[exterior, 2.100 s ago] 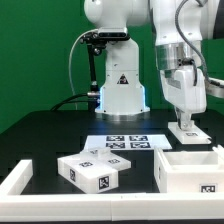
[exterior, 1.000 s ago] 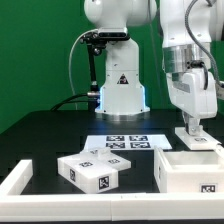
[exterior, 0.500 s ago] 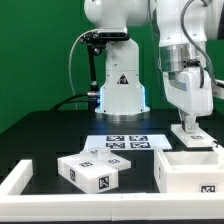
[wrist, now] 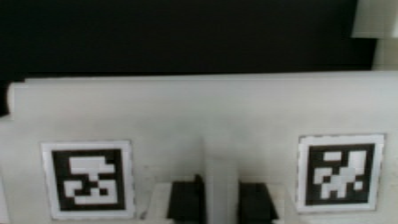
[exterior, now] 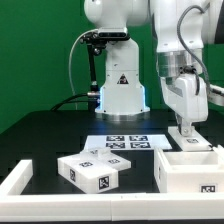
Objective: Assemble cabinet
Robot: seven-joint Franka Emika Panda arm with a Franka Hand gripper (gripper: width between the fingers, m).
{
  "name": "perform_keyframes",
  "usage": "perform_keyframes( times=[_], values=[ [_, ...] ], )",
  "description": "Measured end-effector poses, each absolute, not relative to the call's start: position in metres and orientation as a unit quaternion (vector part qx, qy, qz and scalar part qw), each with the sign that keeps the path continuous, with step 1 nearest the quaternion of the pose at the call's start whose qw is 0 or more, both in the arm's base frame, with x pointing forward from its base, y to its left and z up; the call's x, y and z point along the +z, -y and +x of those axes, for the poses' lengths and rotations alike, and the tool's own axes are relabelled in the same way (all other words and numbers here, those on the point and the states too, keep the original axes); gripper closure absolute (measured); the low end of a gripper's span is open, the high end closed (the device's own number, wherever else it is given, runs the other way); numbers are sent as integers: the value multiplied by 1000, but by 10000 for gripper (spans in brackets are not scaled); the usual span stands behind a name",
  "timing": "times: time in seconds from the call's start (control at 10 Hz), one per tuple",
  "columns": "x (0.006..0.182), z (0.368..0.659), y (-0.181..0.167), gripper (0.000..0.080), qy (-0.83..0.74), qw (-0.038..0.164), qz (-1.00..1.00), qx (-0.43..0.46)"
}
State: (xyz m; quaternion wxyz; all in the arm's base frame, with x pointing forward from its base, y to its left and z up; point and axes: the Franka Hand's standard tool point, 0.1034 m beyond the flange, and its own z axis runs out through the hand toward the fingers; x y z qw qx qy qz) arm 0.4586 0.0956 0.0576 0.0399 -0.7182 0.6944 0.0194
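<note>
Since the big open box (exterior: pixel 186 178) sits at the table's (exterior: pixel 45 135) near edge on the exterior view's right, the next move looks short. The tagged block (exterior: pixel 92 170) lies along the same edge toward the left, well apart. The small tagged panel (exterior: pixel 198 141) hangs from the gripper just behind the box. The gripper (exterior: pixel 187 129) points straight down, jaws closed on it. From the tool, the box lies toward the camera.
</note>
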Motion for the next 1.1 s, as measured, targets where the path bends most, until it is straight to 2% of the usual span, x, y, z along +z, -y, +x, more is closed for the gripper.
perform_keyframes(
  times=[0.8, 1.1],
  values=[
    [60, 484, -99, 735, -697, 45, -716, 17],
    [58, 480, -99, 735, -690, 41, -722, 13]
  ],
)
